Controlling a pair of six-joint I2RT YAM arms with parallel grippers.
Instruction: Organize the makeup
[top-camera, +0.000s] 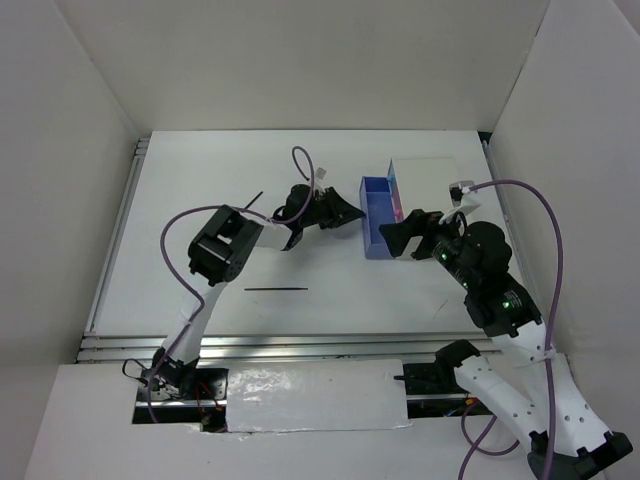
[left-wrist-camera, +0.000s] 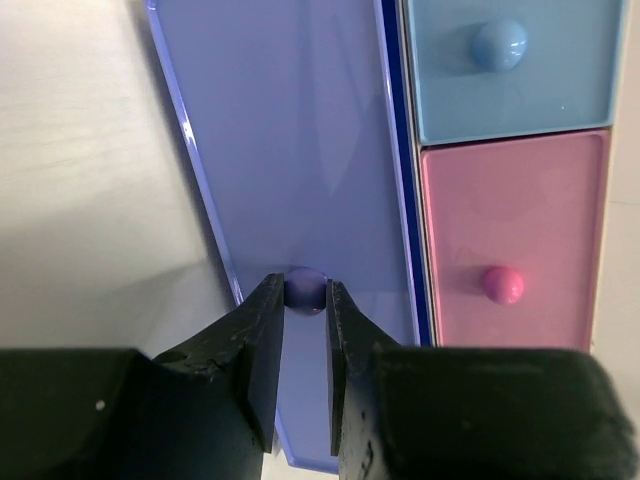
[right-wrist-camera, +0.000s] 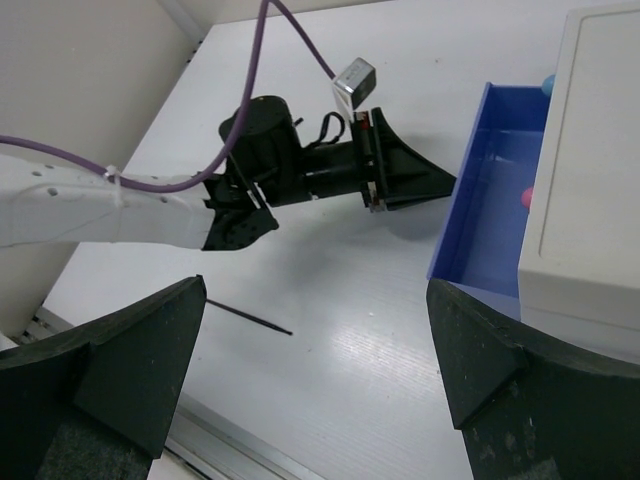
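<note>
Left hand (left-wrist-camera: 303, 292) clamped on knob (left-wrist-camera: 305, 286) of open drawer (left-wrist-camera: 300, 150); right hand (right-wrist-camera: 318, 300) apart; next, judged: release, fetch pencil (top-camera: 275, 289) off tabletop (top-camera: 330, 310).

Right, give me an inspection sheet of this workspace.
Surface: white table, mostly bare.
Job's things: one thin black pencil lying on the table; possibly a second thin stick by the left arm; no compacts seen.
Clutter: white box; blue drawer pulled out, nothing seen inside; pink drawer and light-blue drawer shut.
Grippers: left gripper closed on the blue drawer's knob; right gripper open beside the box.
Cables: left cable and right cable, purple, looping free.
Surroundings: white walls; metal rail at the left edge.
</note>
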